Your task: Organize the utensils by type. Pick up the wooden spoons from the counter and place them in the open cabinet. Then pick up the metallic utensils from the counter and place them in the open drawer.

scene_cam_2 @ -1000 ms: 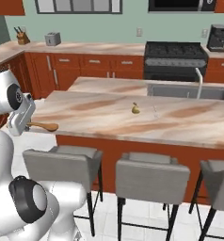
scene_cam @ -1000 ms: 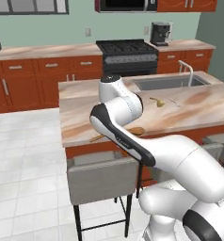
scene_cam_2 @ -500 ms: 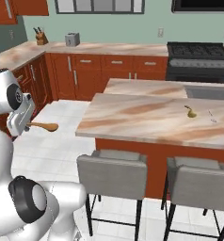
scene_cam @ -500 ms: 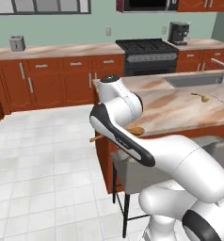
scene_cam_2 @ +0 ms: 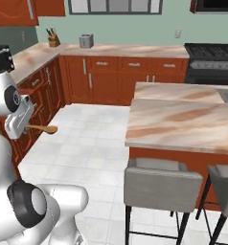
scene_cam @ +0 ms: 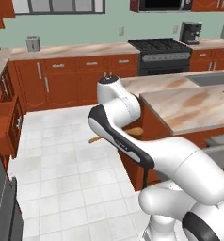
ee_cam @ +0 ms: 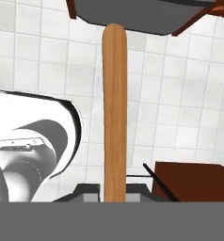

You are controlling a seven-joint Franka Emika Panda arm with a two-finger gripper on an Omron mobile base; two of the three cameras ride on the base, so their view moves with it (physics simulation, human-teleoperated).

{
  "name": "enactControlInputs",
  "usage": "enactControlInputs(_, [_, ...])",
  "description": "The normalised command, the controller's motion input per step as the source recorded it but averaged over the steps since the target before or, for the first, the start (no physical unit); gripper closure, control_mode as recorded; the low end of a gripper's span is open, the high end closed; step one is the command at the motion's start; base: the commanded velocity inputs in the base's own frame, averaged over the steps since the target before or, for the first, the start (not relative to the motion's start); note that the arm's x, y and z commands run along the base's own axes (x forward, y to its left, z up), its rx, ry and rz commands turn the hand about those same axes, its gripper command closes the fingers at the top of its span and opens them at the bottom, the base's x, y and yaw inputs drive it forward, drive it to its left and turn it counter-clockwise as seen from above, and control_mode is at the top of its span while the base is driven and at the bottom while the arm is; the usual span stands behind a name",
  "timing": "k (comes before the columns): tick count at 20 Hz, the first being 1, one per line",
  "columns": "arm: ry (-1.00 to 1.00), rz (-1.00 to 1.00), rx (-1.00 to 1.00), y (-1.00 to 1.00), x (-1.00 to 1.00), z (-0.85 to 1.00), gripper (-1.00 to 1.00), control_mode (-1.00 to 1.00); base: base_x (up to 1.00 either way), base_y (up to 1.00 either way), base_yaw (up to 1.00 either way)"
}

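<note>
Left base view: open drawer (scene_cam: 3, 123) sits at far left edge, w/ the tiled floor (scene_cam: 62, 179) between it and the robot. Arm is folded tight, elbow high, forearm dropping to mid-frame; the wooden spoon (scene_cam: 115, 134) pokes out sideways behind it, handle end toward the drawer side, bowl end toward the surface (scene_cam: 194, 106). Spoon is off the surface, carried over open floor.

Right base view: pincer (scene_cam_2: 26, 125) at far left by the cabinet run, wrist held about chest-high, spoon sticking out level to the right w/ its bowl (scene_cam_2: 51, 129) clear of everything.

Hand view: handle (ee_cam: 115, 113) runs straight up from between the tips; pincer is closed on the spoon around its middle, so both ends hang free.

Judgement: step in hand is transport to the open cabinet, approx first third of the task, w/ other utensils not yet dealt with. To do it well: keep the spoon level, keep grip firm since the overhang on both sides gives leverage for slip or twist, swing slowly so the free ends don't clip cabinet fronts or the drawer. Can't tell from here where the open cabinet is; line the spoon's long axis w/ the opening before reaching in, then release low.
</note>
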Motion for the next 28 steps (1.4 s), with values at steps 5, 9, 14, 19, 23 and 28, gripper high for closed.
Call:
enactControlInputs(5, [0.00, 0.00, 0.00, 0.00, 0.00, 0.00, 1.00, 1.00, 0.82, 0.10, -0.22])
enactControlInputs(9, [0.00, 0.00, 0.00, 0.00, 0.00, 0.00, 1.00, 1.00, 0.97, 0.04, -0.17])
enactControlInputs(14, [0.00, 0.00, 0.00, 0.00, 0.00, 0.00, 1.00, 1.00, 0.76, 0.43, -0.05])
enactControlInputs(19, [0.00, 0.00, 0.00, 0.00, 0.00, 0.00, 1.00, 1.00, 0.99, 0.40, -0.02])
enactControlInputs(23, [0.00, 0.00, 0.00, 0.00, 0.00, 0.00, 1.00, 1.00, 0.66, 0.67, 0.00])
enactControlInputs(28, [0.00, 0.00, 0.00, 0.00, 0.00, 0.00, 1.00, 1.00, 0.25, 0.97, 0.00])
